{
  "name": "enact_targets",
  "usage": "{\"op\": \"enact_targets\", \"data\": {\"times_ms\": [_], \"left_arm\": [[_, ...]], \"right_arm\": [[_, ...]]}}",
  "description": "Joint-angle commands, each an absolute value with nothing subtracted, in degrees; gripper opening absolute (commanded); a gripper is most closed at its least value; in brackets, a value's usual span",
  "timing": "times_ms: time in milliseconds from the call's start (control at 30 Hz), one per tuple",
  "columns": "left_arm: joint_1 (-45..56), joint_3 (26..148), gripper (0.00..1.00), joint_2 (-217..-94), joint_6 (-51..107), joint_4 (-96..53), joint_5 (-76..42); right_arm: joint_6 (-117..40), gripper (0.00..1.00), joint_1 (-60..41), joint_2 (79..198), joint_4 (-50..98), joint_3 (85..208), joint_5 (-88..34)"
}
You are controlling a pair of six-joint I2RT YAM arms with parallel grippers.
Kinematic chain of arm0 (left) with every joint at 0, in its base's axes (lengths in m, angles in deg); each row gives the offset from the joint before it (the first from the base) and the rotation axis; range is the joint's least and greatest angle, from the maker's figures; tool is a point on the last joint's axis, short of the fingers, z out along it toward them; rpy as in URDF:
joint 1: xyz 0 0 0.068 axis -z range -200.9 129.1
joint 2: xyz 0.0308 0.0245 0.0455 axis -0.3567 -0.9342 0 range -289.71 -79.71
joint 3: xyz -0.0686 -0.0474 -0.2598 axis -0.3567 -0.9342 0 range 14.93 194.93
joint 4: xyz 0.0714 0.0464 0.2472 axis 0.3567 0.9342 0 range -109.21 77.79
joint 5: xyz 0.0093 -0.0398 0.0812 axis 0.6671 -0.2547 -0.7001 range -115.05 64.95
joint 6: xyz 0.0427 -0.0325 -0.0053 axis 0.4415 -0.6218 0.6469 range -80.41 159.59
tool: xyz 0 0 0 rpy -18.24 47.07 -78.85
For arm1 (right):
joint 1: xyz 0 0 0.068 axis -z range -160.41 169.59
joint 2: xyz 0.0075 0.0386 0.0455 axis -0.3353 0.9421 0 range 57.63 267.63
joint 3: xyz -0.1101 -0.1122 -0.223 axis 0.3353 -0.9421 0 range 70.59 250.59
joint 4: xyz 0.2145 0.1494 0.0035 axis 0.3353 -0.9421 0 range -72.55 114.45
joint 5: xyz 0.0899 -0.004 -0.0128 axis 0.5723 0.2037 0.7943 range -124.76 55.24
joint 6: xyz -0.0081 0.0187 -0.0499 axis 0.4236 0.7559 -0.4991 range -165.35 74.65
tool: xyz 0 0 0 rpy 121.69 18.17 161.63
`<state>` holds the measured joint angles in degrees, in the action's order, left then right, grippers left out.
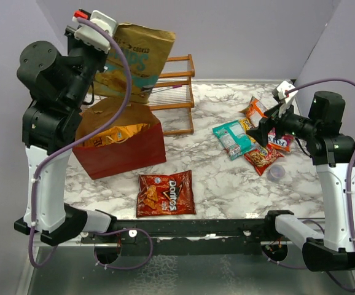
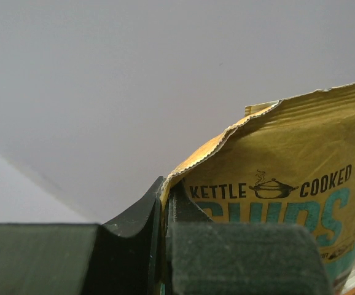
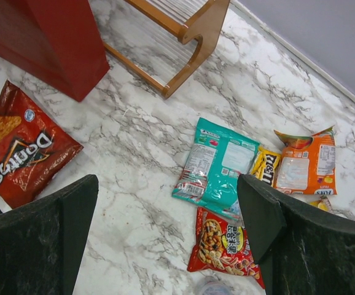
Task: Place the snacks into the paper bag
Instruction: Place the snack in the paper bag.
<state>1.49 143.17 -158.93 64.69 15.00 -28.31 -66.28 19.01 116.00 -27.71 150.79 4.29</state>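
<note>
Rack (image 1: 179,92) seemingly behind paper bag (image 1: 130,153); left jaws pinching chip bag (image 1: 142,55); right jaws spread

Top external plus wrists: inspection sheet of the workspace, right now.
Surface: marble table, no spills seen.
Job's things: paper bag upright and open, yellow packet inside; kettle chips bag lifted above it; Doritos bag flat in front; teal packet, orange packet, red packet clustered at right.
Clutter: wooden rack behind the bag; purple cup beside the red packet.
Grippers: left gripper shut on the kettle chips bag's top edge; right gripper open, empty, above the cluster.
Cables: purple cables loop off both wrists; the left one crosses the bag's mouth in the top view.
Surroundings: plain walls; nothing else seen.
</note>
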Motion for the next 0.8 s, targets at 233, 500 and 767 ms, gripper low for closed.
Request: {"op": "enact_targets", "data": {"times_ms": [233, 500, 767], "left_arm": [[-3.0, 127.3, 0.00, -149.4, 71.2, 15.4, -36.4], [-3.4, 117.4, 0.00, -145.5, 69.8, 18.8, -31.2], [-6.5, 111.6, 0.00, -140.7, 67.5, 24.0, -26.5]], "right_arm": [[-65.2, 0.96, 19.9, 114.5, -25.2, 149.4, 7.1], [-65.0, 0.97, 20.3, 113.7, -25.0, 148.8, 7.5], [-64.8, 0.98, 20.8, 113.9, -24.9, 148.6, 8.3]]}}
